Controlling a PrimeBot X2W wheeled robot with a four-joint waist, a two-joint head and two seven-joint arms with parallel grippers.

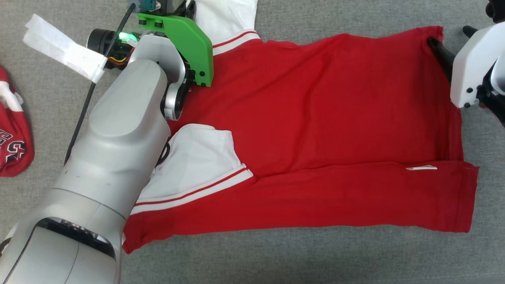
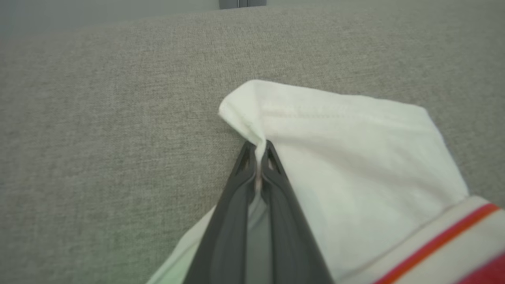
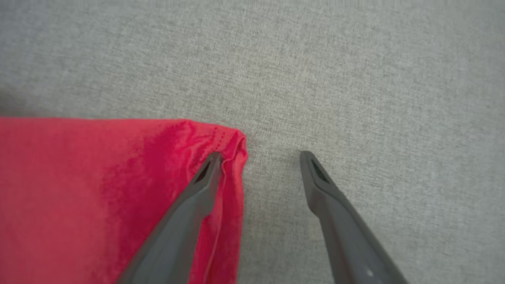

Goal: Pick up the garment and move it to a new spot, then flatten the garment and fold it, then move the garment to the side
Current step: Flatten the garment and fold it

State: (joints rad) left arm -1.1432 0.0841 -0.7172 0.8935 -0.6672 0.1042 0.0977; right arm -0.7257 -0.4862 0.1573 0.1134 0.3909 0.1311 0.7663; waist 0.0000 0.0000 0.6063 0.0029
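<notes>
A red shirt (image 1: 315, 130) with white sleeves lies spread on the grey cloth surface, its near edge folded over. My left gripper (image 2: 258, 157) is shut on the corner of the far white sleeve (image 2: 355, 157); in the head view its dark fingers show partly beyond the green wrist mount (image 1: 185, 43), at the top edge. My right gripper (image 3: 260, 157) is open at the shirt's far right hem corner (image 3: 232, 144); one finger (image 3: 197, 193) rests on the red cloth, the other (image 3: 327, 189) on bare surface. In the head view one dark fingertip (image 1: 438, 49) touches that corner. The near white sleeve (image 1: 197, 165) lies folded on the body.
A second red garment (image 1: 12, 134) with white lettering lies bunched at the left edge. A strip of white tape (image 1: 63, 49) hangs off my left arm's cable. Bare grey surface (image 1: 296, 256) runs along the front and beyond the shirt on the right.
</notes>
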